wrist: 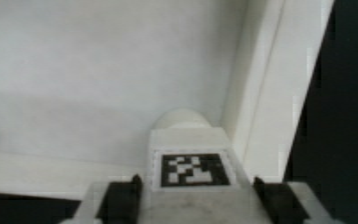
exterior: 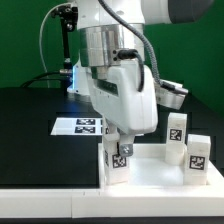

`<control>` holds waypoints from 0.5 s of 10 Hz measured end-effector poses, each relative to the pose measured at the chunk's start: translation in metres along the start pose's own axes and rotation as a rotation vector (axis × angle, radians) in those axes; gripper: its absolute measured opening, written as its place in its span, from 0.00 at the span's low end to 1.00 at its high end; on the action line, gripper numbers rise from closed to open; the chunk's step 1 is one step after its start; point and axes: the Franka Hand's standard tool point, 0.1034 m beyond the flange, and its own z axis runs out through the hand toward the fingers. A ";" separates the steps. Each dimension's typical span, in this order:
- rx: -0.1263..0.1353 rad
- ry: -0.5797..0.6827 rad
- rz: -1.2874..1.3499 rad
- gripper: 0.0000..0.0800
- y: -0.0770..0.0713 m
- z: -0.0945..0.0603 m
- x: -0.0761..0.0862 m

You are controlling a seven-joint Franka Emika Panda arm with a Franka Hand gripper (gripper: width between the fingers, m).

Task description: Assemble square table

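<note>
Exterior view. The end effector (exterior: pixel 120 150) hangs low over the near corner of the square table top (exterior: pixel 160 172), which lies flat on the black counter (exterior: pixel 40 130) with its raised rim up. Between the fingers stands a white leg (exterior: pixel 119 160), its black-and-white tag facing the camera. The leg's long axis is upright, in line with the fingers, and its lower end sits at or just above the corner of the top; whether it has entered the socket cannot be told, as the rim and the leg hide that spot. Two further legs (exterior: pixel 178 127) (exterior: pixel 198 153) stand upright on the far side of the top from the end effector, toward the exterior view's right, well apart from the held one. The marker board (exterior: pixel 78 125) lies flat on the counter behind the end effector.

Wrist view. The fingers (wrist: pixel 123 195) flank the tagged leg (wrist: pixel 192 160) on both sides and touch it: the end effector is pinching the leg, partly closed around its width. The leg points straight away from the palm, toward the inner floor of the top (wrist: pixel 87 80), with the raised rim (wrist: pixel 265 70) running just beside it.

Judgement: the coming move turns on the leg's axis staying plumb over the corner socket directly beyond the fingertips.
</note>
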 end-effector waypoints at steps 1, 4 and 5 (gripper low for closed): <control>0.000 -0.005 0.069 0.36 0.000 0.000 0.000; -0.004 -0.031 0.369 0.36 0.001 -0.001 0.002; -0.004 -0.031 0.341 0.46 0.001 -0.001 0.002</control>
